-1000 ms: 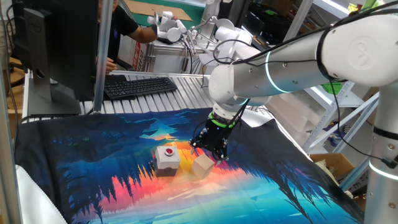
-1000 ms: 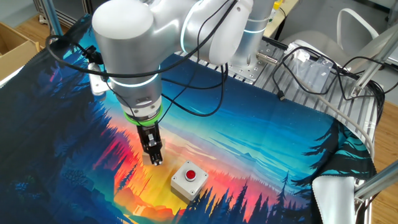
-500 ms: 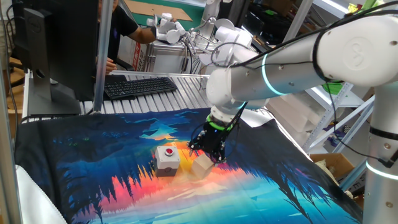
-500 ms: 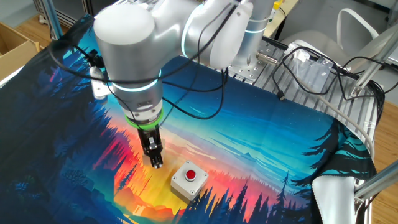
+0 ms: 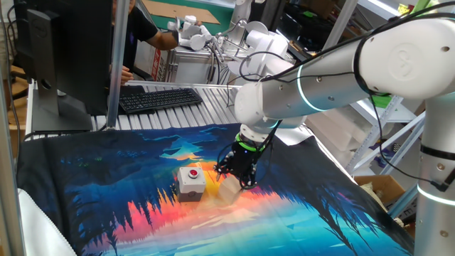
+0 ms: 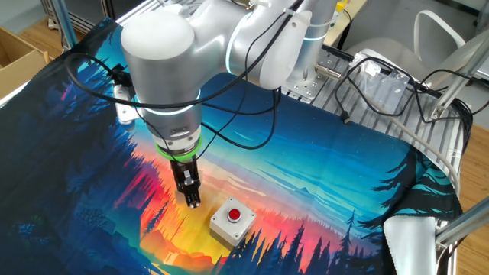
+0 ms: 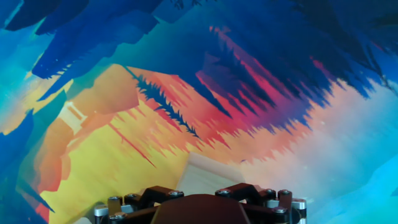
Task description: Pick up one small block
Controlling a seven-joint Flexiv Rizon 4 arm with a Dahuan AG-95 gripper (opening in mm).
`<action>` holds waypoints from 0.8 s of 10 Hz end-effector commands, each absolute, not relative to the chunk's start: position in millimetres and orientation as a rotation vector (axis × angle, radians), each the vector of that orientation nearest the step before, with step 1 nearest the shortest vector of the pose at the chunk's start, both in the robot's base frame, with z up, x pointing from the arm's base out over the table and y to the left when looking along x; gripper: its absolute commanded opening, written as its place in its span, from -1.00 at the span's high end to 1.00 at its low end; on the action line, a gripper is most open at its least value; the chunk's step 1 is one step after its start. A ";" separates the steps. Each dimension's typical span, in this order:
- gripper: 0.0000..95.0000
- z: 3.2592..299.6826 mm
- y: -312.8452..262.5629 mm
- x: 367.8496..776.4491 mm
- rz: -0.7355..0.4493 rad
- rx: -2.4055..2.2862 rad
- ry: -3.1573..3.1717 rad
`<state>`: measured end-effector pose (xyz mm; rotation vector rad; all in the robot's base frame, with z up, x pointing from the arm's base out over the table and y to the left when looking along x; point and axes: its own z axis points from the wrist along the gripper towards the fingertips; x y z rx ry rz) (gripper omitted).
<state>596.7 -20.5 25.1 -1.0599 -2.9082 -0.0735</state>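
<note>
In one fixed view, the small light-tan wooden cube is seen on the tabletop covered by a colourful forest-sunset cloth, just beside the grey box with a red round button. The black two-finger gripper is lowered onto it.

In the other fixed view, the gripper is seen beside the grey box; the cube is hidden.

In the hand view, the cube is seen just ahead of the gripper's body; whether the fingers are apart or together cannot be told.

No text, label, brand, number or sign can be read in any view; the keyboard keys are too small to make out.
</note>
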 end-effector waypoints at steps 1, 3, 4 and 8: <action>-0.20 25.1 -20.2 597.1 -0.075 -1.055 -2.917; 0.20 24.4 -20.3 597.1 -0.076 -1.051 -2.921; 0.60 24.3 -20.3 597.1 -0.078 -1.039 -2.930; 1.00 24.5 -20.4 597.1 -0.078 -1.019 -2.947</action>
